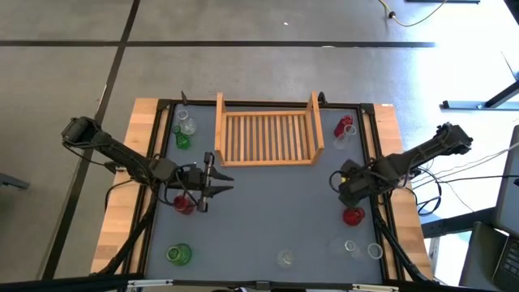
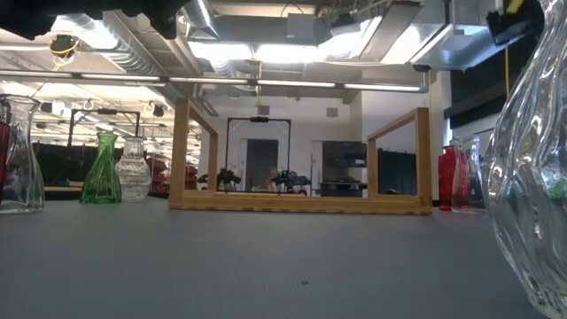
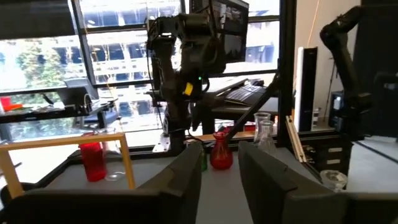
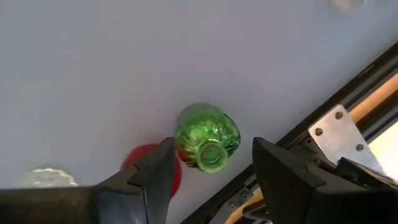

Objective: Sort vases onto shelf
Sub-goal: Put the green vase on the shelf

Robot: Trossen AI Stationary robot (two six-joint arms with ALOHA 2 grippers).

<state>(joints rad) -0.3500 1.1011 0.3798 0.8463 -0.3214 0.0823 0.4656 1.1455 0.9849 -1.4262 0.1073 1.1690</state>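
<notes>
One green vase [image 4: 207, 138] sits between the right claw's [image 4: 211, 163] parted fingers.

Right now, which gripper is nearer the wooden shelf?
Left. The left gripper sits just in front of the shelf at its left corner; the right gripper is farther off its right front corner.

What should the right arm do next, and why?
Probably lower the right gripper and close on the green vase: its open fingers straddle the upright vase from above without gripping it. The left gripper waits in front of the shelf.
</notes>
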